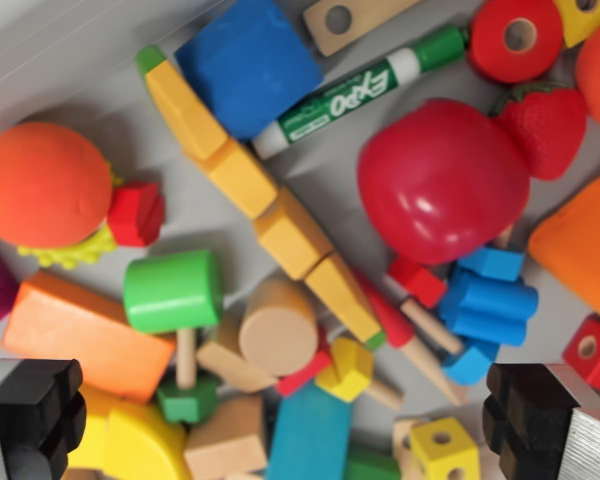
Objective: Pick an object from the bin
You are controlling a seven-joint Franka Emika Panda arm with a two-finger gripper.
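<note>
I look straight down into a grey bin (70, 60) crowded with toys. My gripper (280, 425) is open, its two black fingertips at the bottom corners of the wrist view, one fingertip (35, 410) at the left and the other at the right. Nothing is held between them. Below the gap lie a tan wooden cylinder (278, 327), a green cylinder (173, 290) on a peg, a blue block (308, 435) and a small yellow cross piece (346, 368). A long chain of yellow blocks (255, 195) runs diagonally across the middle.
A red apple (442, 180), a strawberry (545, 125), a green Expo marker (365, 88), a blue cube (248, 62) and an orange ball (42, 185) fill the upper half. An orange block (85, 335) lies at the left. The bin's pale wall crosses the top left corner.
</note>
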